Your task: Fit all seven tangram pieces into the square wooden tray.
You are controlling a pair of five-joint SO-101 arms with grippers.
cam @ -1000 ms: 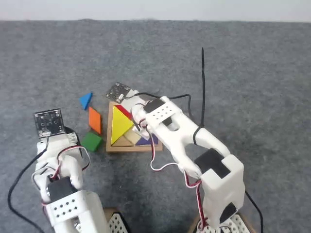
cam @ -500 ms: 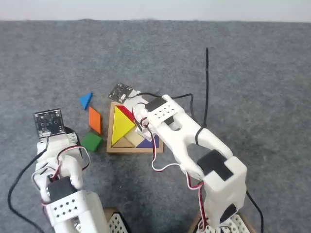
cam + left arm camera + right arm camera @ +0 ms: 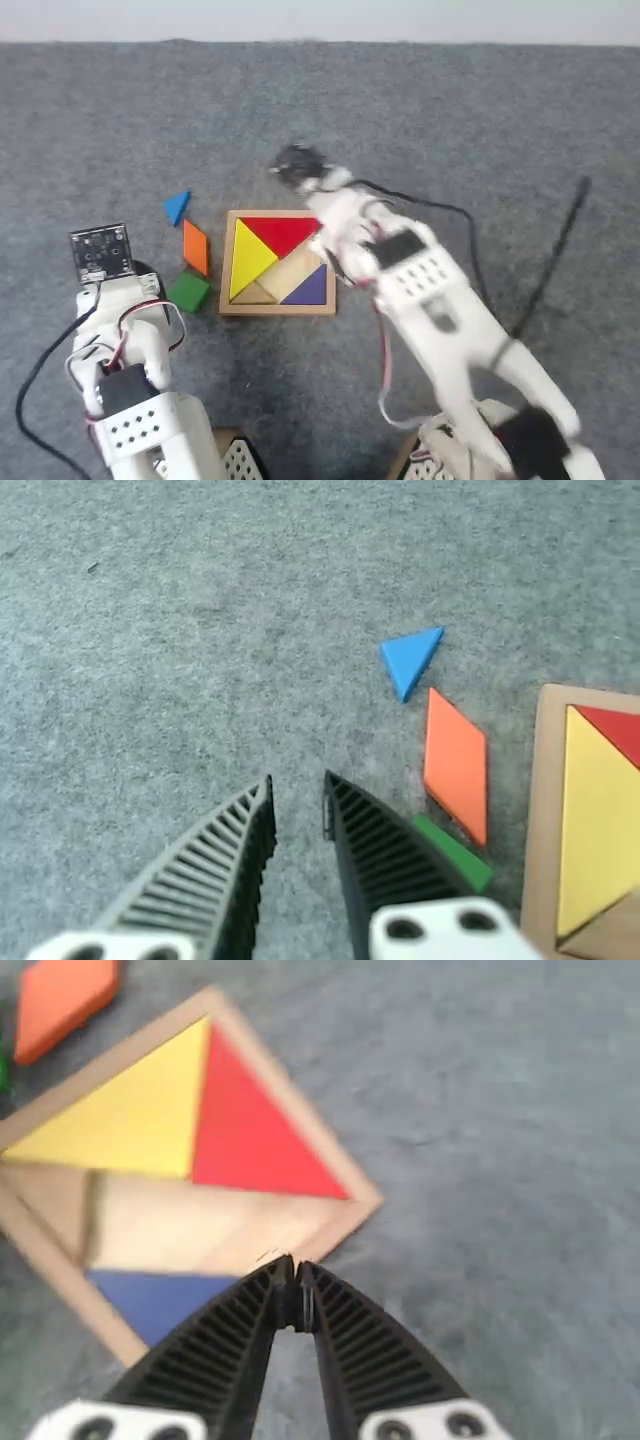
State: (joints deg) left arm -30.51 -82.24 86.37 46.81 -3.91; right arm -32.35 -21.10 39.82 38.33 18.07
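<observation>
The square wooden tray [image 3: 275, 307] holds a yellow triangle [image 3: 247, 258], a red triangle [image 3: 279, 233] and a purple triangle [image 3: 309, 289]; bare wood shows between them. Left of the tray lie a small blue triangle [image 3: 177, 206], an orange parallelogram [image 3: 196, 247] and a green square [image 3: 188, 291]. My right gripper [image 3: 290, 1272] is shut and empty, hovering over the tray's right edge [image 3: 355, 1200] beside the red triangle [image 3: 250, 1135]. My left gripper [image 3: 297, 792] stands narrowly open over the carpet, near the green square [image 3: 455, 850] and the orange parallelogram [image 3: 456, 762].
Grey carpet covers the table all around. The right arm [image 3: 420, 275] stretches from the front right up to the tray's right side, with a black cable [image 3: 540, 280] trailing beside it. The left arm [image 3: 125, 350] stands at the front left.
The right arm swung right and off the tray, uncovering it. The red triangle now lies flat in the tray's far corner. The left arm has not moved.
</observation>
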